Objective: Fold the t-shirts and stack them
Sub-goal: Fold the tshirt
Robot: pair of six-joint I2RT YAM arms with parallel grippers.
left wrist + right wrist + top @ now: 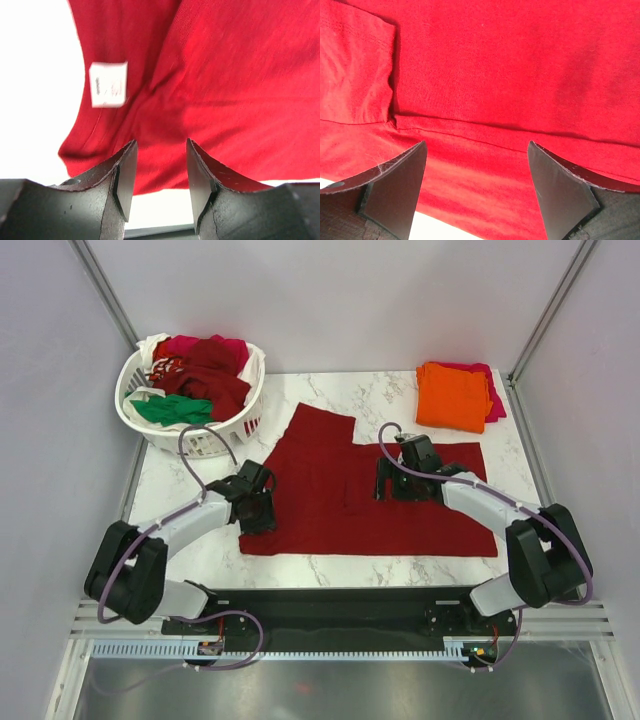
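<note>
Centrally, one dark red t-shirt, two folded t-shirts

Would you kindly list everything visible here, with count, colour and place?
Spread t-shirt: one, dark red, flat at table centre.
Folded t-shirts: two, orange over magenta, far right corner.
Heaped t-shirts: several, green, dark red, magenta, white, in the basket.
Basket: one, white lattice, far left corner.
Table: one, white marble.
Left pincer: one, black, half open, at the spread shirt's left edge.
Right pincer: one, black, wide open, over its middle.
</note>
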